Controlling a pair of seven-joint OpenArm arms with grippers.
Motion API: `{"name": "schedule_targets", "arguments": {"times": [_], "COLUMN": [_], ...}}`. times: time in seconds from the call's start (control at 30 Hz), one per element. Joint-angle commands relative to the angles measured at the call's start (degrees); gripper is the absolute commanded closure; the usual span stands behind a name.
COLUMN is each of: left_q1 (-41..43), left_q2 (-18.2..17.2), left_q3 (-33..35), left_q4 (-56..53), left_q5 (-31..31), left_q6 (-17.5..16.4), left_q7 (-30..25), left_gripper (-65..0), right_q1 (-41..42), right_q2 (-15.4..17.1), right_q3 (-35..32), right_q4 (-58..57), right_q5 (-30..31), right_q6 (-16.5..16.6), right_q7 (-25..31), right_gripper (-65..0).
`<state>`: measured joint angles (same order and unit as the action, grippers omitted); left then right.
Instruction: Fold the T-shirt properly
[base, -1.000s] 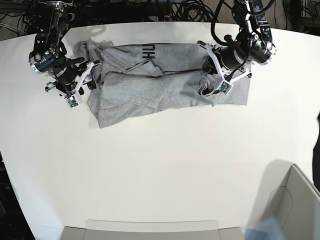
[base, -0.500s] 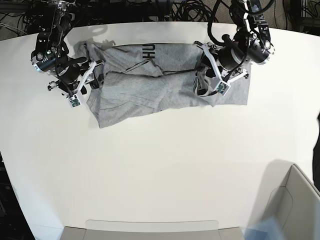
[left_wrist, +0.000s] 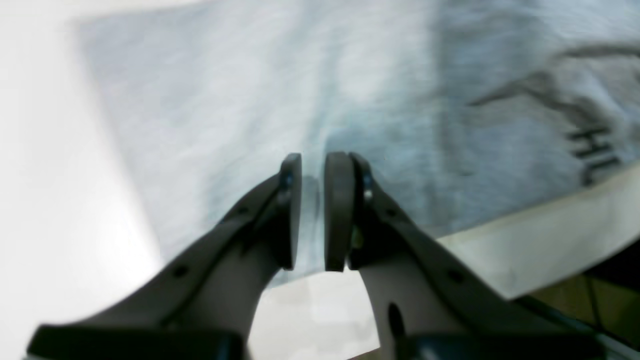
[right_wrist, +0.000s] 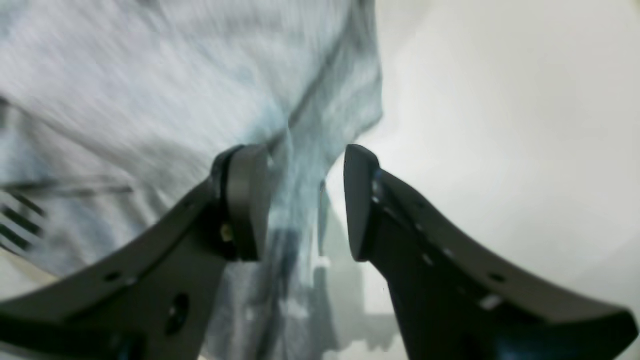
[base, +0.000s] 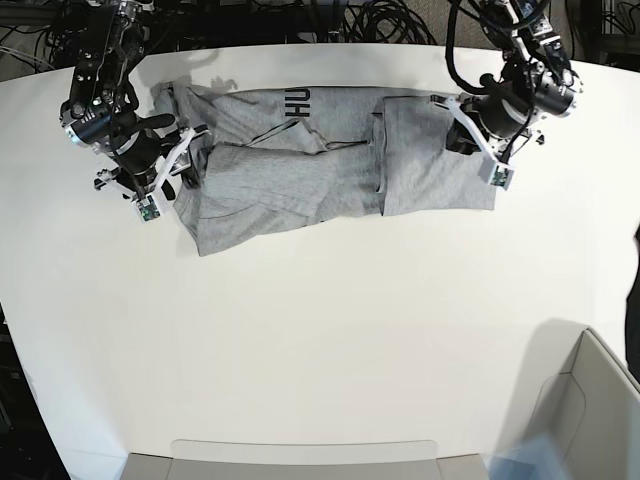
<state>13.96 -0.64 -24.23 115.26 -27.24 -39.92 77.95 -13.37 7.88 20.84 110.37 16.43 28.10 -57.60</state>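
The heather-grey cotton T-shirt (base: 320, 160) lies half-folded on the white bench (base: 330, 330). Its hem panel now rests flat beside the left pincer (base: 478, 150), which has let go, narrowly parted and empty. The right pincer (base: 172, 165) gapes around the opposite edge, ungripped.

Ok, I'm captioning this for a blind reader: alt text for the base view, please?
A grey T-shirt lies partly folded near the far edge of a white table, seen from above. The right gripper is at one end, the left gripper at the other.
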Motion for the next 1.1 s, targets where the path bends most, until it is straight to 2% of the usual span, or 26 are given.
{"name": "schedule_targets", "arguments": {"times": [0.0,0.07,0.17,0.3,0.4,0.5,0.67,0.8,1.07], "left_q1": [-0.4,-0.4,-0.2,0.1,0.1,0.2,0.2,0.2,0.2], "left_q2": [-0.2,-0.3,-0.5,-1.2,-1.2,-1.2,-1.2,-1.2,-1.1], "left_q3": [-0.8,-1.7,-1.9,-1.6,-1.6,-1.6,-1.6,-1.6,-1.6], "left_q4": [0.8,0.3,-1.2,-3.2,-4.3,-4.8,-4.9,-4.9,-4.9], "left_q5": [-0.8,-0.8,-0.8,-0.8,-0.8,-0.8,-0.8,-0.8,-0.8], "left_q6": [-0.1,-0.1,-0.1,-0.1,-0.1,-0.1,-0.1,-0.1,-0.1], "left_q7": [-0.6,-0.6,-0.6,-0.6,-0.7,-0.7,-0.7,-0.7,-0.7], "left_gripper": [-8.4,-8.4,-8.4,-8.4,-8.4,-8.4,-8.4,-8.4,-8.4], "right_q1": [0.5,0.5,0.3,-0.9,-1.5,-1.4,-0.2,0.4,2.7], "right_q2": [-0.2,-1.2,-1.5,-1.8,-2.2,-1.1,3.7,6.0,6.0], "right_q3": [0.3,0.3,0.3,2.0,6.2,10.0,11.1,10.9,10.9], "right_q4": [2.4,4.7,5.9,4.6,1.3,-5.4,-19.2,-25.3,-34.2], "right_q5": [0.6,2.4,8.9,17.7,24.4,31.4,40.5,42.7,42.6], "right_q6": [1.0,2.0,7.2,7.1,7.4,7.6,11.6,11.9,11.9], "right_q7": [1.1,1.1,0.7,0.7,0.7,0.7,0.9,1.0,0.7], "right_gripper": [-25.4,-25.4,-25.5,-25.7,-25.8,-27.5,-29.9,-29.9,-29.8]}}
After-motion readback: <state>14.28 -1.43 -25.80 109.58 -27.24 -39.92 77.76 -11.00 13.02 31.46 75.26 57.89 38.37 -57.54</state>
